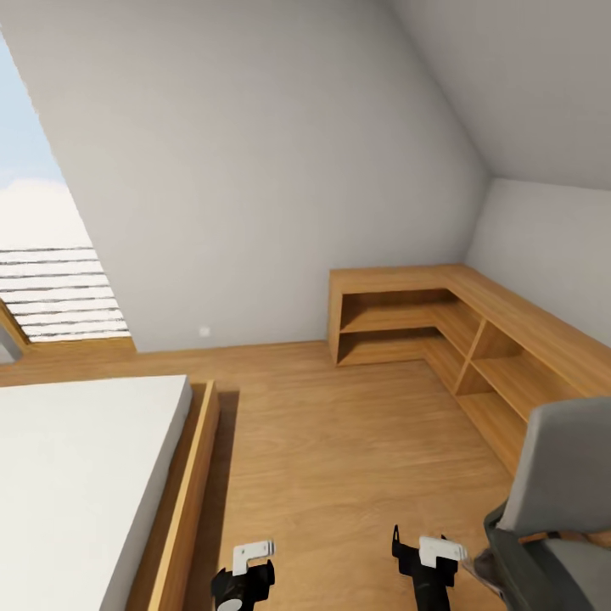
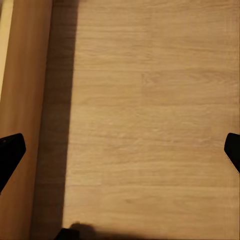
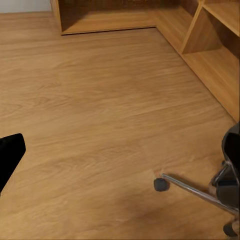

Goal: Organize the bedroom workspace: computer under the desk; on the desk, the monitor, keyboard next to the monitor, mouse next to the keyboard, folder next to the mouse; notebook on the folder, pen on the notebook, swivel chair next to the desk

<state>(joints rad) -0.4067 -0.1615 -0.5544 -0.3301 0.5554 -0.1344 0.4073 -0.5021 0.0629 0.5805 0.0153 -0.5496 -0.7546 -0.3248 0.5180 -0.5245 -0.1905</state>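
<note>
I am in the bedroom with its sloped grey ceiling and wood floor (image 1: 339, 458). The grey swivel chair (image 1: 564, 484) stands at the lower right of the head view, its seat towards me. One metal leg of its base (image 3: 195, 191) and a castor (image 3: 160, 184) show in the right wrist view. The picture's edge cuts off the chair seat, so the folder is out of view. My left gripper (image 2: 120, 152) hangs open over bare floor beside the bed frame (image 2: 20, 100). My right gripper (image 3: 120, 150) is open too, just left of the chair, holding nothing.
A bed with a white mattress (image 1: 76, 475) in a wooden frame (image 1: 191, 492) takes up the left. Low light-wood shelving (image 1: 441, 322) runs along the far wall and the right wall. A skylight with slats (image 1: 51, 280) is at far left. Open floor lies between bed and shelving.
</note>
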